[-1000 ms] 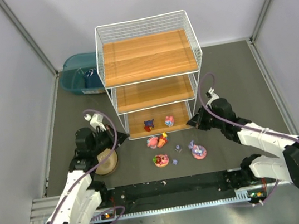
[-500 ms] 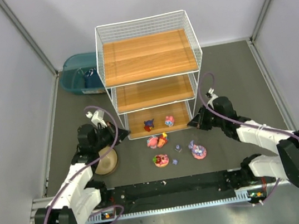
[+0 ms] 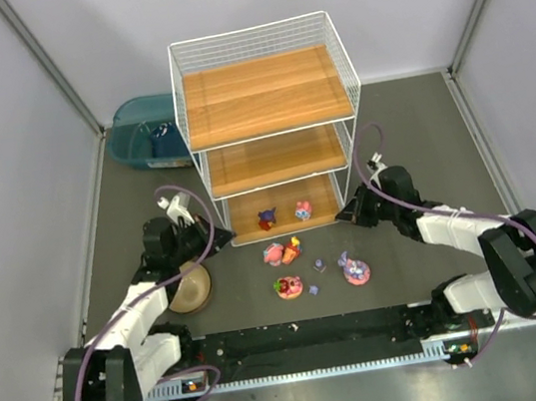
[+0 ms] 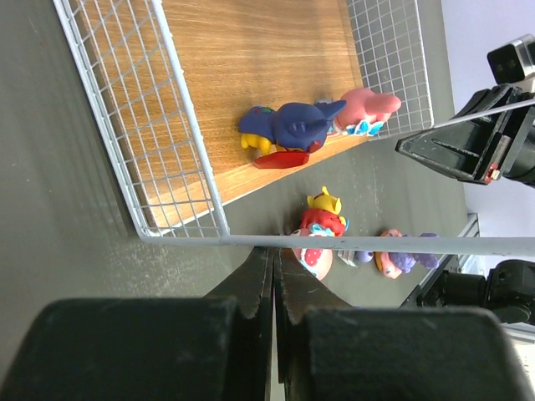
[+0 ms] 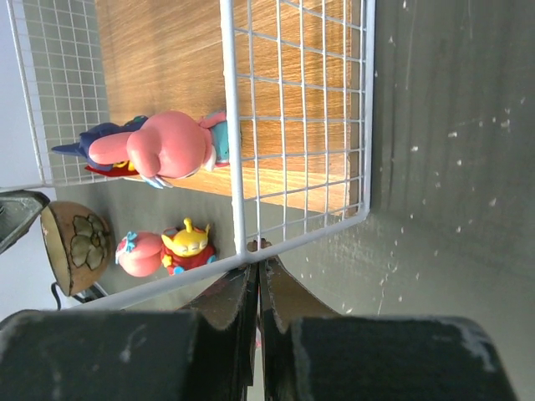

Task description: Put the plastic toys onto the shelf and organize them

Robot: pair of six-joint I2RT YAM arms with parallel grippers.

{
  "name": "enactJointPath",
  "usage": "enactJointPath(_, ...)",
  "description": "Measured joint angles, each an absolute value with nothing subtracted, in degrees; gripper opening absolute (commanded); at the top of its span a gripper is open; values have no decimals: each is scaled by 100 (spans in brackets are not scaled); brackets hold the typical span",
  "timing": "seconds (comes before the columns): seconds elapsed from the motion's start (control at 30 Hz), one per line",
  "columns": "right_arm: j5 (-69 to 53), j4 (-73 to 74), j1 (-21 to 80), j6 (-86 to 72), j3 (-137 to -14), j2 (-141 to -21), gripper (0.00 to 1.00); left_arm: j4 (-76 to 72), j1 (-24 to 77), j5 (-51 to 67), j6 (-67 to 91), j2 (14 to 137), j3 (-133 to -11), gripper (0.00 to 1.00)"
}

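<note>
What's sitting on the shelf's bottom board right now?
On the bottom board, near the front: a dark blue figurine and a pink figurine. Its rear is covered by the middle tier.

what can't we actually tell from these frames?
- Teal bin contents: top view, too small; the shelf cuts off its right end.
- Tan bowl: top view, left arm covers part of it.
- Blue toy: right wrist view, mostly hidden behind the pink toy.
- Left hand touching the shelf's wire or not: left wrist view, fingertips blurred.
</note>
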State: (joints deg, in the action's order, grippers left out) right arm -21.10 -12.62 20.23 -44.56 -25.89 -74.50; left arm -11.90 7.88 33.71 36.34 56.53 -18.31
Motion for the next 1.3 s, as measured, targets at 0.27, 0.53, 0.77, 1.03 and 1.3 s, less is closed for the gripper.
enactJointPath(0.27, -2060, -1389, 1994, -4460, -2952, -7898, 0, -1291, 792, 3439, 3605, 6112, -2119, 0)
enactJointPath(0.53, -2010, -1466, 1927, -4456, -3382, -8272, 0, -1361, 792, 3559, 3583, 6576, -2467, 0)
enactJointPath(0.77, -1999, -1518, 1892, -4351, -3479, -8418, 0, -1369, 792, 3684, 3520, 6729, -2615, 0)
enactJointPath(1.03, -1881, -1455, 1883, -4108, -3413, -8162, 0, -1116, 792, 3577, 3238, 6278, -2615, 0)
enactJointPath(1.3, -1280, -760, 2021, -3614, -2945, -6368, 5, -764, 792, 3444, 3133, 5312, -2565, 0)
